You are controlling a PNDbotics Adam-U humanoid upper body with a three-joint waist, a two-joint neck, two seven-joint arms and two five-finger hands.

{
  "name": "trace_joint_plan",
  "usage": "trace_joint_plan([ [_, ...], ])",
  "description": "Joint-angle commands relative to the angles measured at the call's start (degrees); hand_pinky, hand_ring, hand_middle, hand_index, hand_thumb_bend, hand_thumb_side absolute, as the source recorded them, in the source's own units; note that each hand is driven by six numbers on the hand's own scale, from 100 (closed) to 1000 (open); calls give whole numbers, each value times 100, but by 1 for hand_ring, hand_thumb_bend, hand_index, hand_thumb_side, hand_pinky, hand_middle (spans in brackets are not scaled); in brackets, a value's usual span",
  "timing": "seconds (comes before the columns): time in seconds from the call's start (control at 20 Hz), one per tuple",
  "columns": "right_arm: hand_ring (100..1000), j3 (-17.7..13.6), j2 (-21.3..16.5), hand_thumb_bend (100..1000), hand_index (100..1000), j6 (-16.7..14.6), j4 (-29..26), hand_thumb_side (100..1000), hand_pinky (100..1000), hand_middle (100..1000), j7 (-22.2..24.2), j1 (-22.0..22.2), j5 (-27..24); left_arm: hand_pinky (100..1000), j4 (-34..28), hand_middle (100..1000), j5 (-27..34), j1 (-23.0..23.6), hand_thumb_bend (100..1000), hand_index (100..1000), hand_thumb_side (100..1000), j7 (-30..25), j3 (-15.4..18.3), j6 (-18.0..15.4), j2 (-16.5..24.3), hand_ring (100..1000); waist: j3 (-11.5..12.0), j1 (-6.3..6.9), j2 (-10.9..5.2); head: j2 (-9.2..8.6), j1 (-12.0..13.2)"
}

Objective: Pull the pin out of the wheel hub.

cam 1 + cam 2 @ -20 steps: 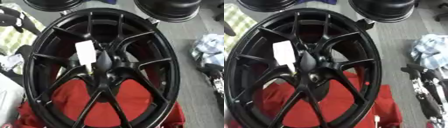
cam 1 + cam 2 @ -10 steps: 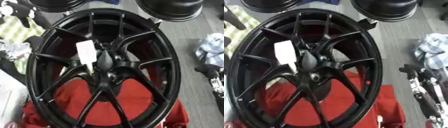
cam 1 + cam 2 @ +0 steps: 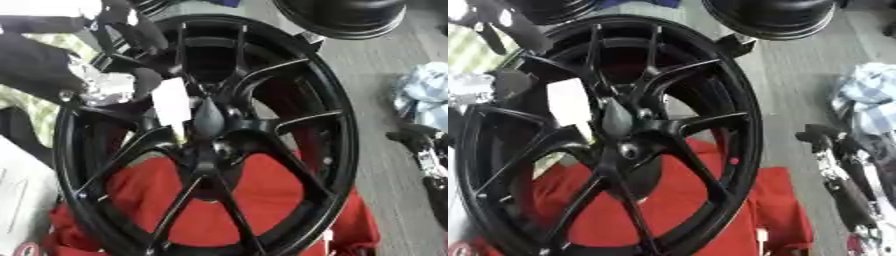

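Left hand (image 3: 96, 75) beside wheel hub (image 3: 208, 122)

Much of what you see here is smeared, cropped or covered

Your left robot hand (image 3: 52, 65) comes in at the upper left as a dark blur, so you cannot tell how its fingers sit; your right robot hand (image 3: 846, 170) by the right edge is cut off and just as unclear. The wheel hub (image 3: 206, 135) loses its lower rim to the bottom edge, and its spokes cover some of the red cloth (image 3: 254, 210) behind. You cannot make out for sure which part is the pin itself; something white (image 3: 171, 106) shows beside the centre. Two more black rims (image 3: 346, 17) are cropped by the top edge
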Motion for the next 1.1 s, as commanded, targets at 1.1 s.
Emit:
trace_joint_plan([
  [1.1, 774, -24, 17, 100, 738, 208, -109, 574, 976, 624, -25, -146, -36, 835, 846, 813, -1464, -243, 450, 907, 667, -567, -265, 248, -590, 882, -83, -17, 2, 23, 232],
])
